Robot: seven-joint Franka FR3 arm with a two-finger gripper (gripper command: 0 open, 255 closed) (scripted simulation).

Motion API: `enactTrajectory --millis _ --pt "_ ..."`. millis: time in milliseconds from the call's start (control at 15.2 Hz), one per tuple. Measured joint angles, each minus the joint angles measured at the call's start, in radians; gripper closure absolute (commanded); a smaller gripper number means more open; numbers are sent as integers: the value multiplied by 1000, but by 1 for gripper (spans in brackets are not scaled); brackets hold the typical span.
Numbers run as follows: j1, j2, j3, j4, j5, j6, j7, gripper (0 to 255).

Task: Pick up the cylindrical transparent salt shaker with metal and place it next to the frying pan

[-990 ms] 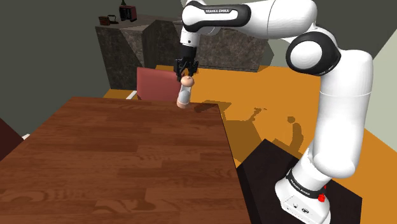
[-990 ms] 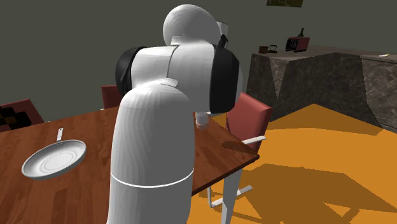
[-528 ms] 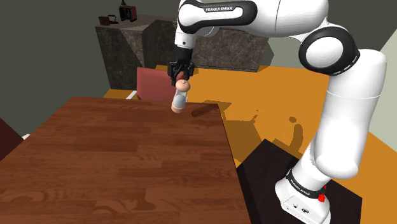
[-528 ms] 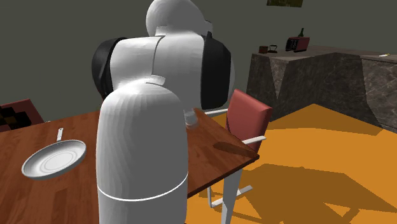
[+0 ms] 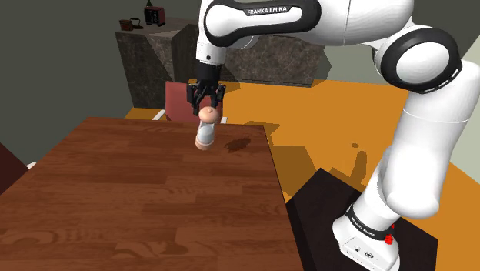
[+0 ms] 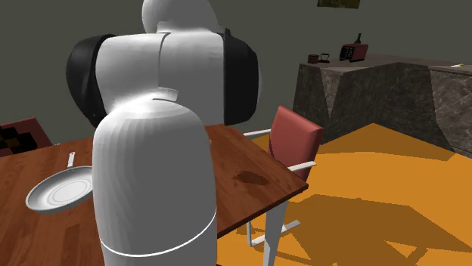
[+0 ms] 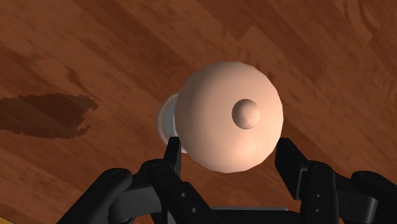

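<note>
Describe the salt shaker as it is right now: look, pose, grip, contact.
The salt shaker is a small cylinder with a pale whitish body and a rounded pinkish-tan cap topped by a little knob; no metal sheen shows. The hand is shut on the cap, one black finger on each side. The shaker hangs nearly upright, slightly tilted, over the brown wooden table near its far edge. Its shadow lies apart on the wood, so it seems clear of the surface.
</note>
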Motion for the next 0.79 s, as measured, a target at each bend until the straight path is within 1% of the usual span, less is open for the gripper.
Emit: enactTrajectory --millis 330,792 --pt "71 -16 44 -29 -7 37 110 255" --pt "165 4 100 -23 -26 80 257 255"
